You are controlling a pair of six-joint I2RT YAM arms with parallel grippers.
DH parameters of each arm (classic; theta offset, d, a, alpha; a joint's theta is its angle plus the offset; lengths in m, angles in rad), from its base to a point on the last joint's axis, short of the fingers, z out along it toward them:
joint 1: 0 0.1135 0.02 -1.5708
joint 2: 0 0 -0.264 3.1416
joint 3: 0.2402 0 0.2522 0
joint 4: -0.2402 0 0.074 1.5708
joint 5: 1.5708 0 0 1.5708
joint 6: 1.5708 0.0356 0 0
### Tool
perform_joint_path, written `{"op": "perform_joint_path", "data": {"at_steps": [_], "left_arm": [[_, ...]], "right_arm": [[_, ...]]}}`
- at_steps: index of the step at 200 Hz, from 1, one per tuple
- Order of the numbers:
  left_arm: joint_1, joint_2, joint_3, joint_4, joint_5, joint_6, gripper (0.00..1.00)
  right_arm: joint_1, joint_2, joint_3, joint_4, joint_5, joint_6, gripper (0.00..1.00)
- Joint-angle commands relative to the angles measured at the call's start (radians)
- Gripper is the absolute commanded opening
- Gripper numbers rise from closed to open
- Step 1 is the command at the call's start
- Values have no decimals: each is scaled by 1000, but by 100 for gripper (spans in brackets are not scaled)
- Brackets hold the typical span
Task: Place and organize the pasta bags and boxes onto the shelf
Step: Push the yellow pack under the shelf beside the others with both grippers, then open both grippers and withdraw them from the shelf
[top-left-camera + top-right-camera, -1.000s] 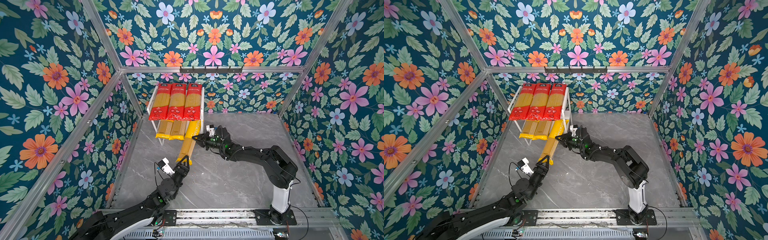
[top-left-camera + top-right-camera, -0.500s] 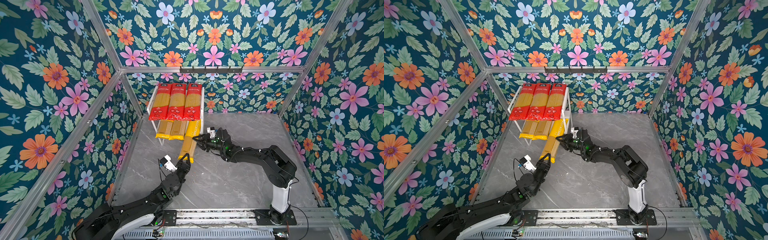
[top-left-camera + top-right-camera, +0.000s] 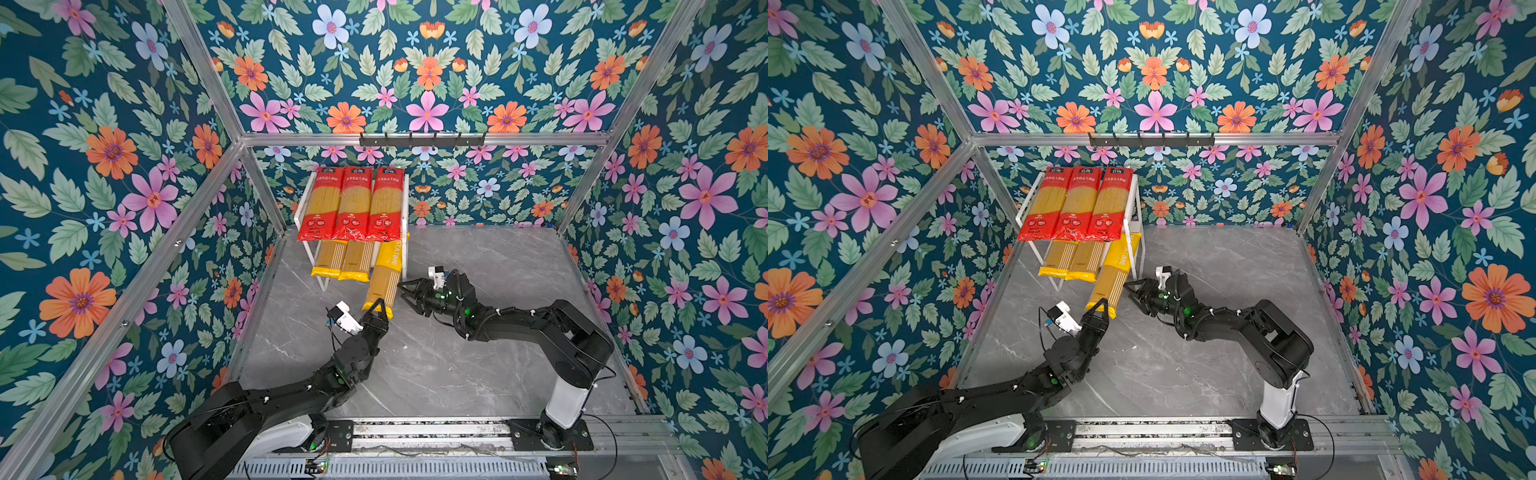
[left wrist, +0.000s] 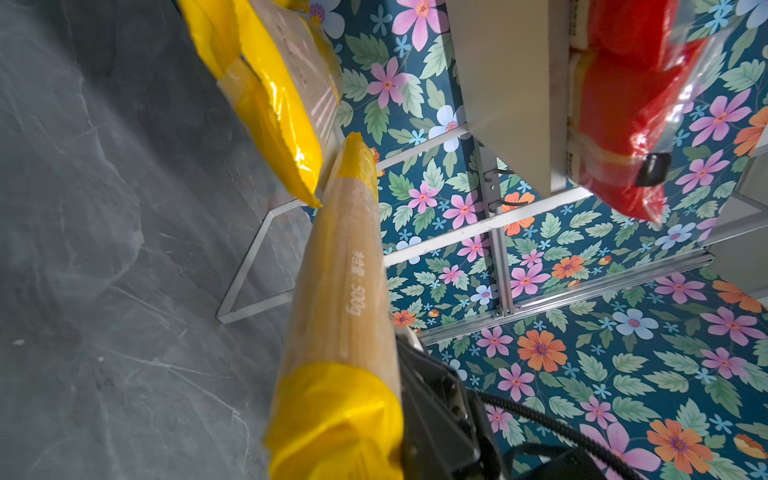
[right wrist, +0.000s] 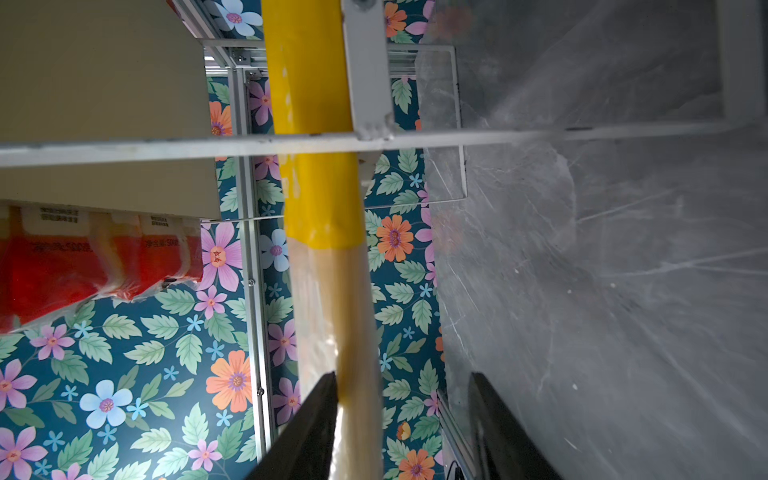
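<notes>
Three red pasta packs (image 3: 355, 203) lie side by side on the top board of the white shelf (image 3: 406, 195). Two yellow packs (image 3: 343, 262) rest on the lower tier, their ends sticking out. A third yellow pack (image 3: 386, 278) (image 3: 1115, 276) slants from the lower tier's right side down toward the floor. My left gripper (image 3: 380, 308) (image 3: 1100, 308) is shut on its near yellow end (image 4: 336, 415). My right gripper (image 3: 405, 291) (image 5: 405, 399) stands open beside the pack's middle (image 5: 353, 374), which rests against one finger (image 5: 320, 411).
The shelf's thin white front leg (image 3: 320, 282) stands left of the slanted pack. A black hook rail (image 3: 422, 139) hangs on the back wall. Floral walls with aluminium posts (image 3: 266, 195) close in the grey marble floor (image 3: 498, 257).
My left gripper moved up to the slanted pack's near end and shut on it. My right gripper opened, letting go of the pack's middle.
</notes>
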Motion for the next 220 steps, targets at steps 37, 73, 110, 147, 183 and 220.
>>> {"op": "perform_joint_path", "data": {"at_steps": [37,73,110,147,183,220], "left_arm": [[8,96,52,201,-98,47,10],[33,227,132,266,-82,76,11],[84,355,233,268,-40,59,12],[131,498,338,290,8,70,14],[157,538,360,297,58,55,24],[152,460,296,200,111,25,65]], "right_arm": [[2,-82,-110,34,37,-11,51],[6,-165,-151,-23,55,-46,50],[8,-298,-204,-145,102,-132,51],[7,-458,-238,-354,181,-257,51],[6,-558,-234,-486,241,-348,52],[-4,-599,-242,-524,285,-393,53]]}}
